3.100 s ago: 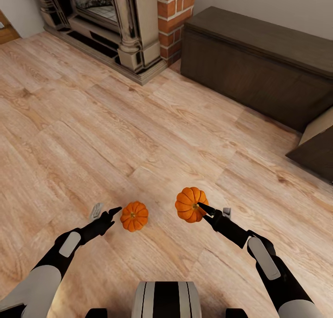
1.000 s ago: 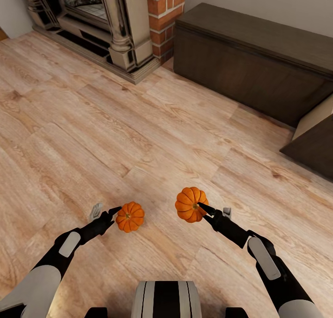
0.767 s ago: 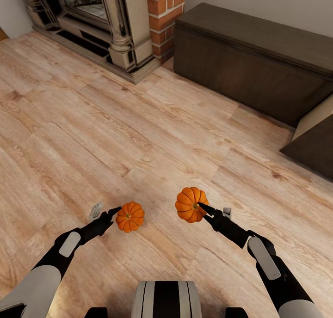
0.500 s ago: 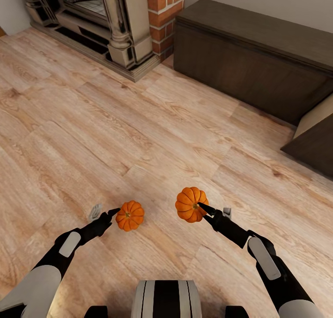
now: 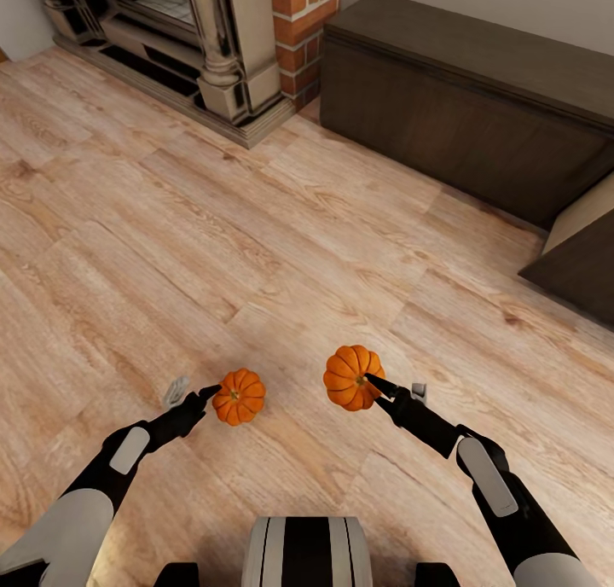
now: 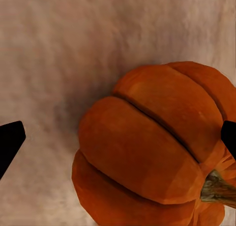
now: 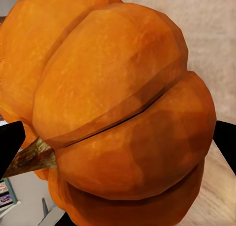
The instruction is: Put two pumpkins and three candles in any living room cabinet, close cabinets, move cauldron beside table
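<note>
Two orange pumpkins show in the head view. The smaller pumpkin [image 5: 239, 397] lies on the wood floor just beyond my left gripper [image 5: 193, 391], which is open. In the left wrist view this pumpkin [image 6: 147, 152] touches one fingertip [image 6: 229, 137], with a gap to the other fingertip [image 6: 10, 143]. The larger pumpkin [image 5: 353, 378] hangs above the floor with my right gripper [image 5: 396, 388] shut on it. It spans the space between both fingertips [image 7: 10, 143] in the right wrist view. The dark-brown cabinet [image 5: 477, 84] stands along the far wall. The candles and cauldron are out of view.
One cabinet drawer [image 5: 582, 271] stands pulled out at the right edge, its beige inside [image 5: 584, 216] showing. A stone fireplace [image 5: 205, 49] and a red-brick column [image 5: 303, 7] stand at the far left. Light wood floor [image 5: 256, 212] lies between me and the cabinet.
The whole view has shifted as the camera moved. The smaller pumpkin now sits slightly closer to my left gripper. The larger pumpkin stays held in my right gripper.
</note>
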Controlling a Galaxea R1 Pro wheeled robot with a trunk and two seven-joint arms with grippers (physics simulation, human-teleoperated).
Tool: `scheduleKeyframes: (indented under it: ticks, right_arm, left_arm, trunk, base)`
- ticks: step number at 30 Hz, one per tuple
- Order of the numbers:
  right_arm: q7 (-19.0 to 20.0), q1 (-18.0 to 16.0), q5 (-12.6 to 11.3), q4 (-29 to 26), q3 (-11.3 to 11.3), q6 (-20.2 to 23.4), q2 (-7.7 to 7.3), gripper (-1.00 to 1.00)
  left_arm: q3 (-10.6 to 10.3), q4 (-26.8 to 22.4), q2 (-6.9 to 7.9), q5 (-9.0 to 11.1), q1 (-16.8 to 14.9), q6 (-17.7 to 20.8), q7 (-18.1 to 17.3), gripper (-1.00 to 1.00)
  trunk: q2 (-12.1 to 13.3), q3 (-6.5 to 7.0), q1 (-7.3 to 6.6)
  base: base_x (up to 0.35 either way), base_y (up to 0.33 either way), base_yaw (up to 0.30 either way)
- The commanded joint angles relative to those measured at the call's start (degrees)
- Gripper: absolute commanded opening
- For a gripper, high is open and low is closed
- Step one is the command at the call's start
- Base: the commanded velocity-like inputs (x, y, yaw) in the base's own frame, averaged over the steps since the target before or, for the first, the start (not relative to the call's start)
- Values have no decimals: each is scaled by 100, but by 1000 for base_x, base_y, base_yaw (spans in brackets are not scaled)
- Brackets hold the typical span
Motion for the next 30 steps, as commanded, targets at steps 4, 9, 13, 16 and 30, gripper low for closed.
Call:
scheduleKeyframes:
  ticks: [4, 9, 13, 16, 30]
  right_arm:
    - [-6, -2, -37, 0, -7, 42, -4, -100]
    - [-6, -2, -40, 0, -8, 43, -4, -100]
    - [-6, -2, -40, 0, -8, 43, -4, -100]
    - [-6, -2, -39, 0, -7, 43, -4, -100]
    - [-6, -2, -38, 0, -7, 43, -4, -100]
  left_arm:
    - [-52, 3, -37, -423, -1, 11, 76, 100]
    - [-68, 4, -51, -576, -1, -10, 87, 100]
    - [-75, 4, -54, -614, -1, -30, 86, 100]
    - [-77, 4, -54, -628, -1, -35, 85, 100]
    - [-203, -2, -32, -627, -1, -101, 35, 100]
  trunk:
    - [-1, -3, 0]
    - [-1, -3, 0]
    - [-1, -3, 0]
    - [-1, -3, 0]
    - [-1, -3, 0]
  base:
    - [0, 0, 0]
    - [0, 0, 0]
    - [0, 0, 0]
    - [0, 0, 0]
    - [0, 0, 0]
